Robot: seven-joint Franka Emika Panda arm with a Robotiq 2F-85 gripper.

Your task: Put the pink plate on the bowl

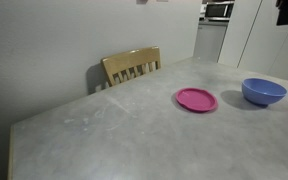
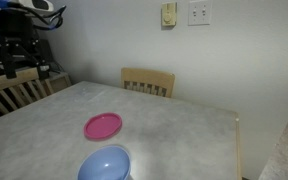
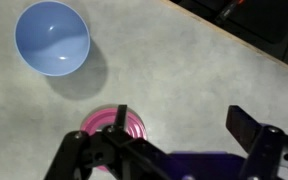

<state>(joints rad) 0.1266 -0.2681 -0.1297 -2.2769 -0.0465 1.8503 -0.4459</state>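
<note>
The pink plate (image 1: 196, 99) lies flat on the grey table, apart from the blue bowl (image 1: 264, 92), which stands upright and empty beside it. Both also show in an exterior view, the plate (image 2: 103, 126) behind the bowl (image 2: 106, 165). In the wrist view the bowl (image 3: 51, 38) is at the upper left, and the plate (image 3: 112, 128) is partly hidden behind the left finger. My gripper (image 3: 184, 125) is open and empty, high above the table. It shows as a dark shape at the frame's edge in both exterior views (image 1: 287, 10) (image 2: 19, 58).
The grey table (image 1: 94, 135) has a wooden chair (image 1: 132, 66) at its far side. That chair also shows in an exterior view (image 2: 147, 80), with another chair (image 2: 14, 90) near the robot. The table edge (image 3: 254, 45) runs diagonally in the wrist view.
</note>
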